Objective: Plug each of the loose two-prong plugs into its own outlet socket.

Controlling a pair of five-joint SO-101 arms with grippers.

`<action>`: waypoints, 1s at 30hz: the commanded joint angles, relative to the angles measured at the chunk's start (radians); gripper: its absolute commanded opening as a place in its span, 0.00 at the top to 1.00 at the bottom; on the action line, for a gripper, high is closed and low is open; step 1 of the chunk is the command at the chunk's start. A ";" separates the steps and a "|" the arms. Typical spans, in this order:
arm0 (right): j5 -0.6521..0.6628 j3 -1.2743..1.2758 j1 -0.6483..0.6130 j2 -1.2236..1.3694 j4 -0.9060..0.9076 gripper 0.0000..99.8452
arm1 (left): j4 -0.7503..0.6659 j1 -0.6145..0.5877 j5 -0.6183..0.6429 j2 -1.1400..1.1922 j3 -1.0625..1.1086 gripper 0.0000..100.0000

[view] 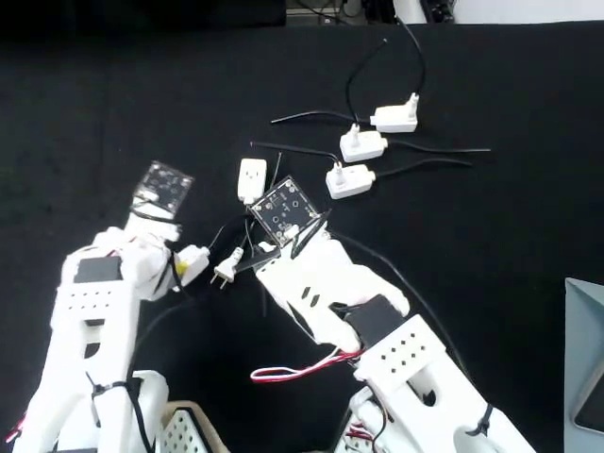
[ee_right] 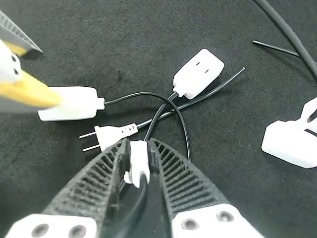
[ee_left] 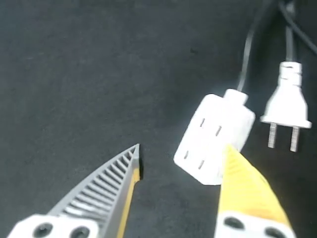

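Note:
My right gripper (ee_right: 137, 145) is shut on a small white plug (ee_right: 137, 159) with a black cord; its prongs are hidden. Just ahead lies a loose two-prong plug (ee_right: 112, 134), prongs pointing toward a white outlet socket (ee_right: 68, 103). My left gripper (ee_left: 182, 148) stands open at that socket (ee_left: 214, 139), its yellow finger (ee_left: 245, 186) over the socket and the grey finger (ee_left: 111, 186) apart from it. The loose plug (ee_left: 287, 106) lies beside it. In the high view both grippers, left (view: 184, 260) and right (view: 269, 247), sit near the loose plug (view: 225, 269). Another free socket (view: 251, 179) lies farther back.
Three white plug-and-socket pairs (view: 362, 144) with black cords lie at the back right. Black cords (ee_right: 168, 106) cross in front of my right gripper. A grey tray edge (view: 585, 359) stands at the right border. The black cloth (view: 94, 113) at the back left is bare.

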 commanded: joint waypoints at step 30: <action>-0.011 -0.039 0.006 0.096 -0.063 0.99 | -0.043 0.015 -0.028 0.080 -0.010 0.74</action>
